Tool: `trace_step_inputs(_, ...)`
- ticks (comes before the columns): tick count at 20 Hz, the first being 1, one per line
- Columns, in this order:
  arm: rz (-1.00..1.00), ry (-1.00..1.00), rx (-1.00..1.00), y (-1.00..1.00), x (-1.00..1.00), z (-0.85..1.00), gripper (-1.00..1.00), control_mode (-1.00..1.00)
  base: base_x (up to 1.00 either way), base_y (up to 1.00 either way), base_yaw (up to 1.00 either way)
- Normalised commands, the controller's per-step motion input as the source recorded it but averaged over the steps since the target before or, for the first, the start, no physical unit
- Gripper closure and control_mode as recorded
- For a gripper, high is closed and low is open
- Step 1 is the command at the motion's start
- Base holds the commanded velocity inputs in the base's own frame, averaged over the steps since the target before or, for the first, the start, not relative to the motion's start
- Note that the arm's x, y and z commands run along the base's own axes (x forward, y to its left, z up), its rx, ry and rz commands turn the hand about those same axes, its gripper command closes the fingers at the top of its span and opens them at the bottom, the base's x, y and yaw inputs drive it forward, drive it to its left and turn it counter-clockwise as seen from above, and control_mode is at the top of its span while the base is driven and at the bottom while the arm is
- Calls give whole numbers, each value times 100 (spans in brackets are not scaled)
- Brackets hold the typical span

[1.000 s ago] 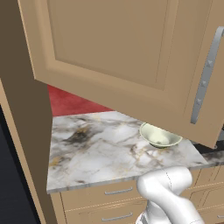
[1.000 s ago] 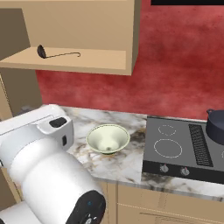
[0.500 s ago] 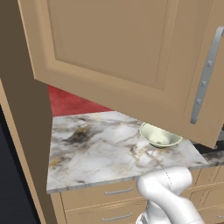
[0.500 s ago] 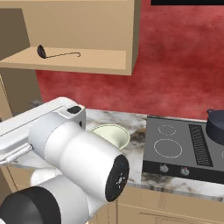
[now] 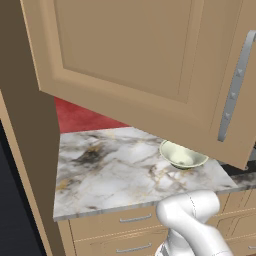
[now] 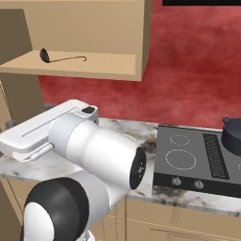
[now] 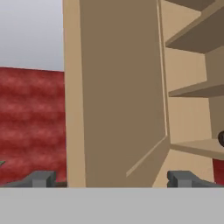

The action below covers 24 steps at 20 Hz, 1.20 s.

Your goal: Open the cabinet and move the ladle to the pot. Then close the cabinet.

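Facing the swung-out cabinet door from the hand view, the gripper (image 7: 111, 179) shows its two dark fingertips (image 7: 41, 178) spread wide at 6 o'clock, with nothing between them. Just beyond them stands the inner face of the cabinet (image 7: 118, 96) door, edge-on and filling the middle, with the bare shelves at 3 o'clock and a dark rounded shape at the right edge that may be the ladle's bowl, though that cannot be settled. From the right base view the white arm bulks at 7 o'clock; above it, at 10 o'clock, the ladle (image 6: 61, 58) lies flat on the lowest open shelf, bowl to the left and handle running right. Well apart, at 3 o'clock, the pot (image 6: 233, 134) sits on the black cooktop (image 6: 193, 162). The left base view shows the door (image 5: 145, 60) open over the marble counter (image 5: 110, 170), its grey bar handle (image 5: 234, 95) at 3 o'clock, and a pale green bowl (image 5: 181, 155) beneath. Opening looks done; the step in hand seems to be the reach for the ladle. Next, the hand must clear the door edge, swing into the shelf and close on the slim handle.
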Motion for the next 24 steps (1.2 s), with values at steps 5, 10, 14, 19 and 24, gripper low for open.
trace_step_inputs(5, 8, 0, 0, 0, 40, -9, -100, -100, 0, 0, 0)
trace_step_inputs(10, 7, 0, 0, 1, 34, -1, -100, -100, 0, 0, 0)
trace_step_inputs(14, 3, 0, 0, 16, 32, 0, -100, -100, 0, 0, 0)
trace_step_inputs(19, 1, 0, 0, 19, 35, 0, -100, -100, 0, 0, 0)
trace_step_inputs(24, 0, 0, 0, 24, 15, 0, -100, -100, 0, 0, 0)
